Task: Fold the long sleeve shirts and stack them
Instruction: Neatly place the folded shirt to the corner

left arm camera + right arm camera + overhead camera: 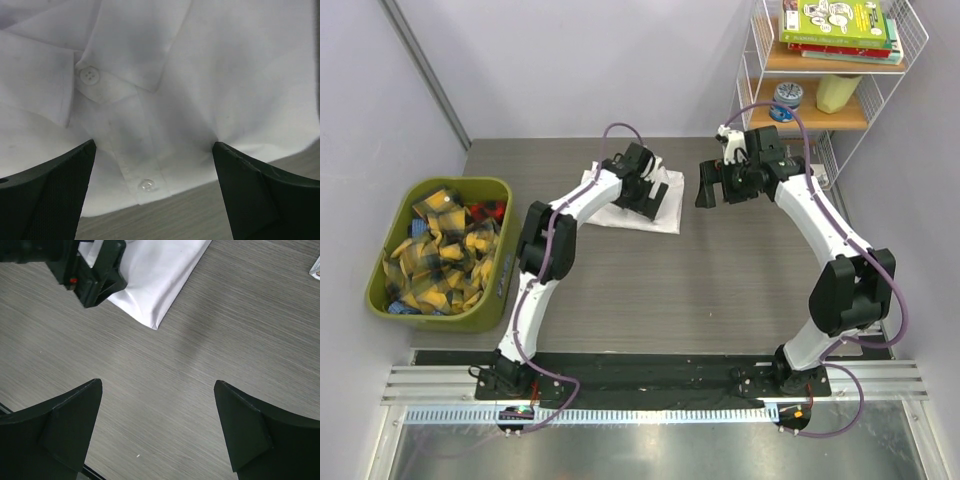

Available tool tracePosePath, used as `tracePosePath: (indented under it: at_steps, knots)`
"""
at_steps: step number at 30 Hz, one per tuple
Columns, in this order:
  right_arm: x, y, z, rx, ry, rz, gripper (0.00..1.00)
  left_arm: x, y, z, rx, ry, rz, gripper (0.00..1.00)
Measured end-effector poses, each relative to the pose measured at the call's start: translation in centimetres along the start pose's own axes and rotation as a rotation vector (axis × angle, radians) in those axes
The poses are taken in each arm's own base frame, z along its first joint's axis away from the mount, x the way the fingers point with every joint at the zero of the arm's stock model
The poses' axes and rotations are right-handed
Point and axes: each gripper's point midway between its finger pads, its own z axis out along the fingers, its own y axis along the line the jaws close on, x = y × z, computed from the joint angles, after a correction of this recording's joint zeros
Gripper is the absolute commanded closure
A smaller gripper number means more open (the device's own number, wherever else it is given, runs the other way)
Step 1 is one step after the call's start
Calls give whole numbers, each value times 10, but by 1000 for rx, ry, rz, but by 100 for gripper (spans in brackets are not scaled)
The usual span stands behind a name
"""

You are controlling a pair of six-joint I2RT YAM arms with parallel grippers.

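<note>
The white long sleeve shirt [620, 215] lay folded at the upper centre of the top view. The left gripper [155, 145] sat over its buttoned collar, fingers [235, 170] spread wide, tips at the cloth, nothing pinched. The right gripper [157, 382], fingers equally wide apart, hung above the bare table [225, 340], holding nothing.

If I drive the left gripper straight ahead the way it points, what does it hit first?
The white shirt: the open left gripper points at its button placket just below the collar, apparently very close.
</note>
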Motion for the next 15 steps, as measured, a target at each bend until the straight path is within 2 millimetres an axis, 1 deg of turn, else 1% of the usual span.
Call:
tracePosePath:
  at_steps: [2, 3, 6, 8, 15]
  knots:
    - [1, 0, -2, 0, 2, 0, 0, 13, 12, 17, -38, 39, -17, 1]
    - [2, 0, -2, 1, 2, 1, 0, 13, 17, 20, -53, 40, -22, 1]
    - [4, -2, -3, 5, 5, 6, 0, 6, 34, 16, -88, 23, -55, 2]
    - [6, -5, -4, 10, 9, 12, 0, 9, 54, 15, -112, 35, -90, 2]
    - [11, -21, -7, 34, 17, 44, 0, 26, 157, -1, -216, 59, -266, 3]
